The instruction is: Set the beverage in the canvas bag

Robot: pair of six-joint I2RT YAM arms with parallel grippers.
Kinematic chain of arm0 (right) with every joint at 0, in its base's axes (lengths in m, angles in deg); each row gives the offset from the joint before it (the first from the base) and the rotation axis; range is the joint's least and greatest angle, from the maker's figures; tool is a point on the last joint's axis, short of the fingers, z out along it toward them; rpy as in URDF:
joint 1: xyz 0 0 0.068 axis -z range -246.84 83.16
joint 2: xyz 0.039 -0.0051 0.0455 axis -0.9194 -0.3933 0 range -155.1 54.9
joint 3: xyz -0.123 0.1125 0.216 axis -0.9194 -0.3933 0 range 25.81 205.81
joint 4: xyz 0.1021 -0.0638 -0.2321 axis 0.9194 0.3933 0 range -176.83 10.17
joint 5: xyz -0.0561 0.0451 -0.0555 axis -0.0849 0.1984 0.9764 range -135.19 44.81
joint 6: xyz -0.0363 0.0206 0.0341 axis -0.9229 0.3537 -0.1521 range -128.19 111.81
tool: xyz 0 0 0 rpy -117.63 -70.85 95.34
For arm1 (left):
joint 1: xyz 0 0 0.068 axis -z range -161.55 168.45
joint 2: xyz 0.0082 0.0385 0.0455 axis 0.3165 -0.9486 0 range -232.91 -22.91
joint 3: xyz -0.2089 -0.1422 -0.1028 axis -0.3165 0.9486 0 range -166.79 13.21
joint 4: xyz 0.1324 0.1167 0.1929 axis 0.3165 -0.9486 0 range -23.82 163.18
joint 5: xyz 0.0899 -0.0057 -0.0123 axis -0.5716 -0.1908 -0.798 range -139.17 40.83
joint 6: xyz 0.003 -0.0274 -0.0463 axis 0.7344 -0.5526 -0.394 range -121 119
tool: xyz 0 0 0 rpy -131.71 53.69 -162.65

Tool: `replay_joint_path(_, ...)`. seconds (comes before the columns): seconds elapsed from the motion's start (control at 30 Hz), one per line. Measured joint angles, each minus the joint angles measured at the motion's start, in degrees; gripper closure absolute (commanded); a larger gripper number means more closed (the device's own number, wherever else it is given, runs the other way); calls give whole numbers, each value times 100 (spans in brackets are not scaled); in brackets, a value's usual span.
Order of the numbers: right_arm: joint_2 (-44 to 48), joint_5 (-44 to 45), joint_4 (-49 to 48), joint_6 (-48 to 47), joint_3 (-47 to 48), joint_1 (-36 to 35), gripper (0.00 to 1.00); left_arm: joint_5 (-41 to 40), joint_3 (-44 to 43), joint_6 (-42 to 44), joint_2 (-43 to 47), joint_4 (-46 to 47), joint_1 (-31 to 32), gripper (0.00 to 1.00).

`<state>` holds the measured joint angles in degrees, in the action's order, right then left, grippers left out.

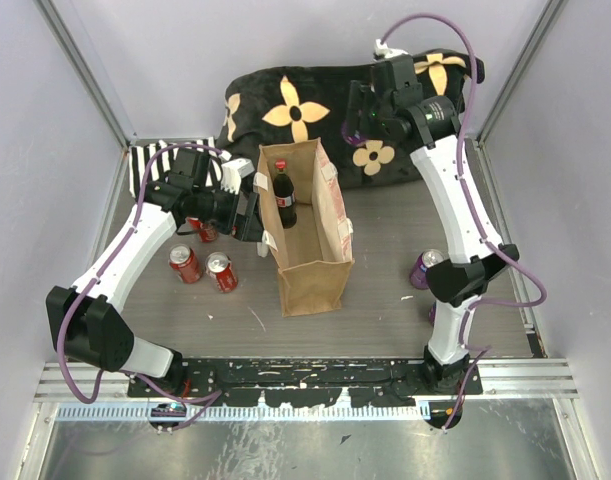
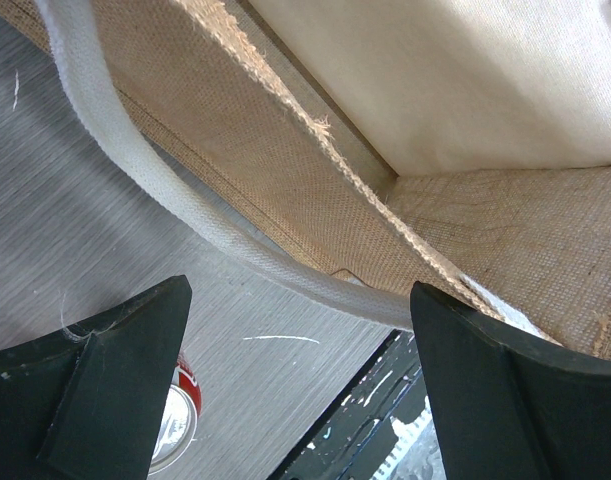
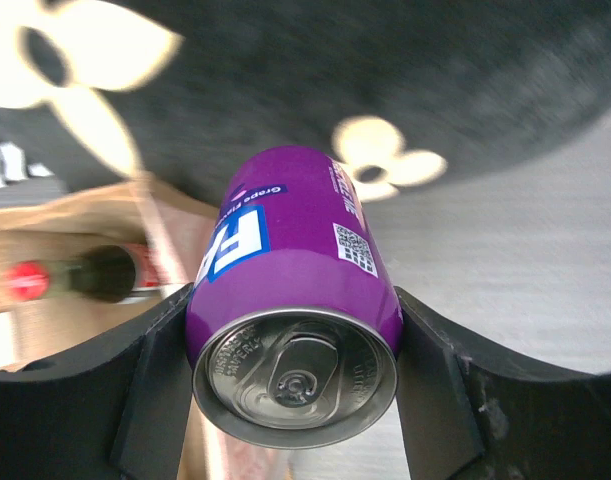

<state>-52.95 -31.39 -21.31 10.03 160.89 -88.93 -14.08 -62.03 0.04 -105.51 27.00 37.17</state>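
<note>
The tall tan-brown canvas bag (image 1: pixel 310 275) stands open mid-desk, with a dark cola bottle (image 1: pixel 284 198) in its far end. At its left wall my left claw (image 2: pixel 300 290) is spread wide and empty, just beside the cream strap handle (image 2: pixel 135 180). At the right, my right claw (image 3: pixel 295 345) clamps the purple aluminium can (image 3: pixel 295 265) above the black flowered cushion (image 1: pixel 315 100). I should cross the right rim high, then lower into the free near half.

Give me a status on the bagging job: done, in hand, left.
Done: one bottle stands inside the bag. In hand: the right gripper is shut on a purple can, held above the cushion, not over the bag yet. The left gripper is open beside the bag's strap. Left: that can must go in; red cans and a second purple can sit outside the bag.
</note>
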Motion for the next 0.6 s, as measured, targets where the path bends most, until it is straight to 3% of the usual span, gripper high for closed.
replay_joint_path(0.07,-94,46,-11,7,546,-361,99,-2,0,0,0,0,-2,2)
replay_joint_path(0.17,-66,28,-114,50,632,-839,99,-2,0,0,0,0,-4,2)
replay_joint_path(0.37,-190,-61,-122,157,177,-1462,99,-2,0,0,0,-2,-9,2)
replay_joint_path(0.6,-365,-92,-184,210,-614,-1657,99,-4,0,2,0,-2,-9,2)
